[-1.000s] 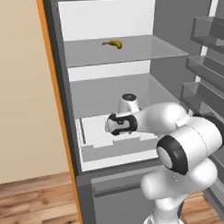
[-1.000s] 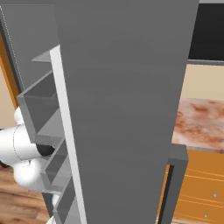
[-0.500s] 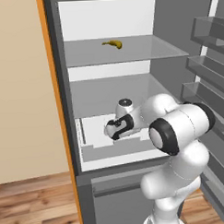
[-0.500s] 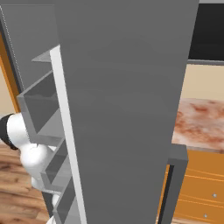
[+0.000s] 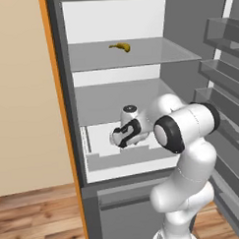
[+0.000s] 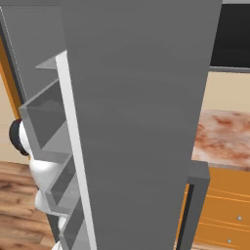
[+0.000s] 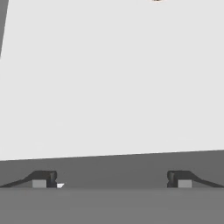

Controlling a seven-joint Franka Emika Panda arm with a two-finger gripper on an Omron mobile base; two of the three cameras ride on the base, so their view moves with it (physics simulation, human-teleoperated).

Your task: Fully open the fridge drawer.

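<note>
The fridge drawer (image 5: pixel 127 159) sits below the lowest glass shelf, a shallow tray with a white floor and low grey walls, its front wall standing a little back inside the fridge body. My gripper (image 5: pixel 118 139) is inside the tray, just behind the front wall, pointing down and to the left. In the hand view the drawer's white floor (image 7: pixel 109 78) spreads wide and a grey wall (image 7: pixel 109 165) runs just past the fingertips (image 7: pixel 41 179). The gripper (image 7: pixel 110 179) is open, its tips far apart with nothing between them.
A banana (image 5: pixel 120 46) lies on the upper glass shelf. Door shelves (image 5: pixel 223 77) stand at the right, close to my elbow. Below the drawer is a dark grey panel with a bar handle (image 5: pixel 126 199). The fridge door (image 6: pixel 146 122) blocks the right base view; a marbled counter (image 6: pixel 222 136) lies beyond.
My elbow has swung left toward the fridge and the hand has shifted slightly left and lower inside the drawer. The drawer itself shows no clear movement.
</note>
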